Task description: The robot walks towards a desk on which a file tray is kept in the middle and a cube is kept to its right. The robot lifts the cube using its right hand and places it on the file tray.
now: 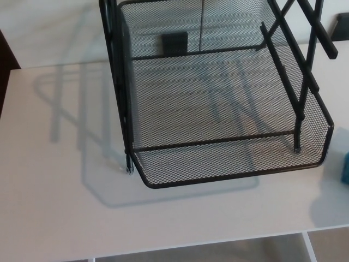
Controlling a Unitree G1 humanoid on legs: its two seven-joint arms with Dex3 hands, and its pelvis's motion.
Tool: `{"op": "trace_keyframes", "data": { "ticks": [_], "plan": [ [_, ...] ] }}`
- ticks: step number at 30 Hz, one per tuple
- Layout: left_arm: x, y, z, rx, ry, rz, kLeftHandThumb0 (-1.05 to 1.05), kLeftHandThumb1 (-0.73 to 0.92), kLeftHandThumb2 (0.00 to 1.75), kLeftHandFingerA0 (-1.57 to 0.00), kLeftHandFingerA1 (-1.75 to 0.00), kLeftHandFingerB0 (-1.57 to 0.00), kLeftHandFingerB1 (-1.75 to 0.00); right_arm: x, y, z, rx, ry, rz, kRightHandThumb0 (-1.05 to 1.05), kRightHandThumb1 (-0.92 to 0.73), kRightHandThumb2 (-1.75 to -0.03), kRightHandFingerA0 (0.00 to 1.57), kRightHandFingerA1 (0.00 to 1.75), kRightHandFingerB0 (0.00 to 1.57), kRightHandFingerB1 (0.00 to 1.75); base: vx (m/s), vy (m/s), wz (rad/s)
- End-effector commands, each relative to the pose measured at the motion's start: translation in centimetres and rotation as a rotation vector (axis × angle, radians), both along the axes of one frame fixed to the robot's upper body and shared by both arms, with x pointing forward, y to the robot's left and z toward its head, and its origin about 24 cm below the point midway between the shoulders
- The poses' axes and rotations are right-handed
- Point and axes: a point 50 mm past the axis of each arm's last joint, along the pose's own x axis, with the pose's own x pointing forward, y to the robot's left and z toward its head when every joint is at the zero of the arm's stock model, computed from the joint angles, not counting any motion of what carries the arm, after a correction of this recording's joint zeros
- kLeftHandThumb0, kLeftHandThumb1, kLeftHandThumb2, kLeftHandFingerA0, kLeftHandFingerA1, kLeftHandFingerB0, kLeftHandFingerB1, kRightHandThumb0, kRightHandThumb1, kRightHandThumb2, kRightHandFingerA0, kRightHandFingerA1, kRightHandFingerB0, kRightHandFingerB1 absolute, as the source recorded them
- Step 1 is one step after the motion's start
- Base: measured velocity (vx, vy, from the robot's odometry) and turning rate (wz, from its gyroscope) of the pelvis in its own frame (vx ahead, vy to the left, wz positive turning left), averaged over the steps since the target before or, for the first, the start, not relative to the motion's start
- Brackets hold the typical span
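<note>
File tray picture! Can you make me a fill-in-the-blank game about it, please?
1. The black file tray has walls made of wire ____.
2. The cube peeking in at the picture's right edge is coloured ____.
3. The file tray stands on a ____ desk.

Missing words: mesh; blue; white.

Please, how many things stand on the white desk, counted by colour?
Black: 1, the mesh file tray
Blue: 1, the cube, cut off by the picture's right edge
Total: 2
</note>
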Motion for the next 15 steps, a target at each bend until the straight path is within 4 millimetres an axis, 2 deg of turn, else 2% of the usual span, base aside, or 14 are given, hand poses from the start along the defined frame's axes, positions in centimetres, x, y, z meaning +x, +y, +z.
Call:
{"op": "trace_keyframes", "data": {
  "ticks": [1,2,3,4,5,7,8,9,10,11,12,13,14,15],
  "plan": [
    [0.5,0.6,0.7,0.042,0.033,-0.1,-0.86,0.8,0.65,-0.17,-0.73,-0.32,-0.65,0.2,2.0,-3.3,-0.671,0.256,0.339,-0.35,-0.72,-0.62,0.65,0.69,0.67,0.47,0.0,0.0,0.0],
    [0.5,0.6,0.7,0.043,0.034,-0.104,-0.87,0.81,0.65,-0.18,-0.74,-0.33,-0.65,0.4,2.4,-3.3,-0.721,0.27,0.366,-0.28,-0.66,-0.6,0.78,0.74,0.73,0.47,0.0,0.0,0.0],
    [0.5,0.6,0.7,0.043,0.034,-0.109,-0.87,0.81,0.65,-0.18,-0.74,-0.33,-0.65,0.7,2.9,-3.4,-0.797,0.288,0.406,-0.28,-0.66,-0.6,0.78,0.74,0.73,0.47,0.0,0.0,0.0],
    [0.3,0.6,0.5,0.045,0.034,-0.091,-0.88,0.81,0.65,-0.19,-0.72,-0.33,-0.63,0.1,3.1,-3.8,-0.78,0.219,0.398,-0.23,-0.64,-0.58,0.84,0.75,0.77,0.49,0.0,0.0,0.0],
    [0.2,0.6,0.4,0.048,0.041,-0.089,-0.86,0.83,0.65,-0.21,-0.72,-0.34,-0.62,-0.2,3.2,-4.3,-0.813,0.214,0.414,-0.26,-0.64,-0.59,0.85,0.95,0.78,0.52,0.0,0.0,0.0],
    [0.5,0.5,0.4,0.046,0.038,-0.098,-0.87,0.84,0.65,-0.19,-0.74,-0.34,-0.62,-0.6,3.1,-4.5,-0.824,0.214,0.409,-0.28,-0.62,-0.59,0.77,1.15,0.78,0.5,0.0,0.0,0.0],
    [0.4,0.5,0.3,0.046,0.038,-0.098,-0.86,0.85,0.66,-0.2,-0.74,-0.34,-0.63,-0.6,3.0,-4.7,-0.811,0.226,0.397,-0.28,-0.64,-0.59,0.79,1.04,0.79,0.5,0.0,0.0,0.0],
    [0.4,0.5,0.3,0.047,0.037,-0.098,-0.86,0.85,0.66,-0.2,-0.74,-0.34,-0.63,-0.5,3.0,-4.8,-0.805,0.248,0.387,-0.28,-0.64,-0.59,0.79,1.04,0.79,0.5,0.0,0.0,0.0],
    [0.5,0.4,0.4,0.043,0.035,-0.102,-0.86,0.85,0.66,-0.2,-0.75,-0.34,-0.64,-0.6,2.7,-5.1,-0.794,0.259,0.383,-0.26,-0.66,-0.59,0.81,0.96,0.81,0.49,0.0,0.0,0.0],
    [0.7,0.5,0.6,0.041,0.029,-0.103,-0.88,0.85,0.65,-0.18,-0.78,-0.35,-0.65,-0.8,2.6,-5.3,-0.812,0.25,0.398,-0.3,-0.63,-0.59,0.77,1.13,0.8,0.54,0.0,0.0,0.0],
    [0.6,0.5,0.6,0.041,0.029,-0.093,-0.87,0.84,0.65,-0.2,-0.75,-0.35,-0.64,-1.0,2.4,-5.2,-0.791,0.25,0.391,-0.32,-0.66,-0.59,0.78,0.83,0.8,0.46,0.0,0.0,0.0],
    [0.6,0.6,0.6,0.042,0.03,-0.094,-0.86,0.64,1.04,-0.24,-0.69,-0.33,-0.65,-1.0,2.2,-5.0,-0.742,0.239,0.357,-0.29,-0.66,-0.6,0.69,0.67,0.63,0.42,0.0,0.0,0.0],
    [0.6,0.6,0.6,0.042,0.03,-0.096,-0.86,0.86,0.66,-0.2,-0.75,-0.35,-0.63,-1.0,2.2,-4.8,-0.725,0.227,0.358,-0.29,-0.7,-0.61,0.65,0.66,0.58,0.41,0.0,0.0,0.0],
    [0.6,0.6,0.6,0.044,0.032,-0.103,-0.87,0.86,0.66,-0.19,-0.76,-0.36,-0.64,-1.1,2.1,-4.4,-0.687,0.208,0.356,-0.28,-0.72,-0.61,0.59,0.61,0.52,0.38,0.0,0.0,0.0]
  ]
}}
